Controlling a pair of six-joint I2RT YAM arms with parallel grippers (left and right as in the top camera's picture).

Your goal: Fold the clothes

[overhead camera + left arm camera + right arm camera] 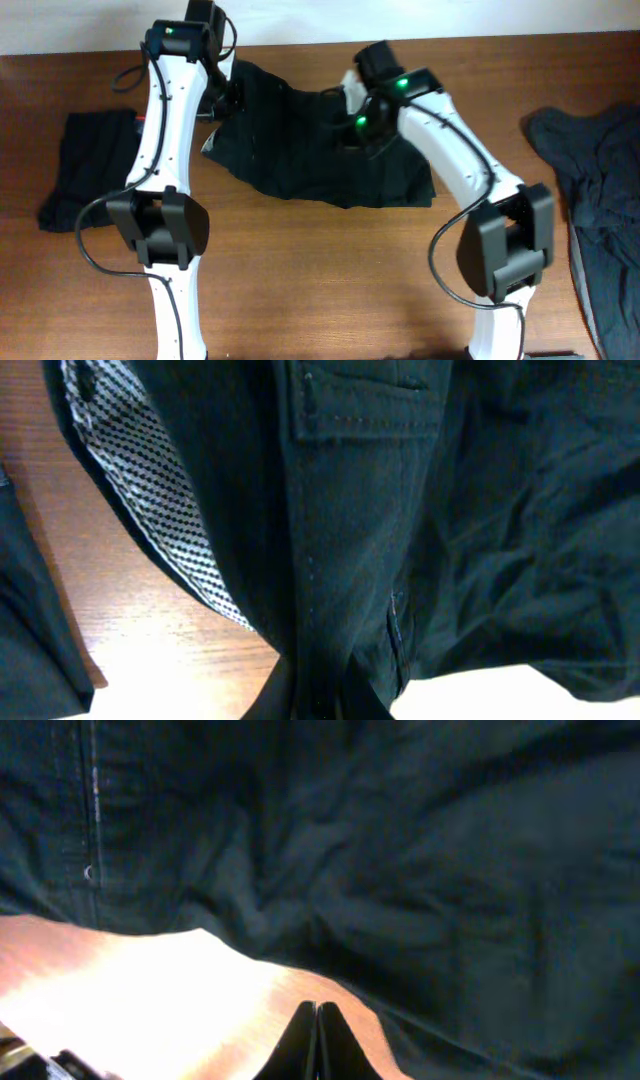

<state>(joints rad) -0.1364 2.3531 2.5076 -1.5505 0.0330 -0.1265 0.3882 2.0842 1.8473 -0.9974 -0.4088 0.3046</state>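
Note:
Black shorts (300, 150) lie spread across the far middle of the wooden table (320, 290). My left gripper (222, 100) is at their upper left edge. In the left wrist view it (320, 700) is shut on a bunched ridge of the shorts (350, 510), beside a pale dotted lining strip (150, 490) and a stitched pocket flap (365, 405). My right gripper (352, 128) hovers over the shorts' upper right part. In the right wrist view its fingers (317, 1025) are pressed together with nothing between them, over bare wood just short of the fabric edge (400, 850).
A folded dark garment (85, 165) with a small red tag lies at the left side of the table. A heap of dark grey-blue clothes (590, 180) fills the right edge. Both arm bases stand at the near edge.

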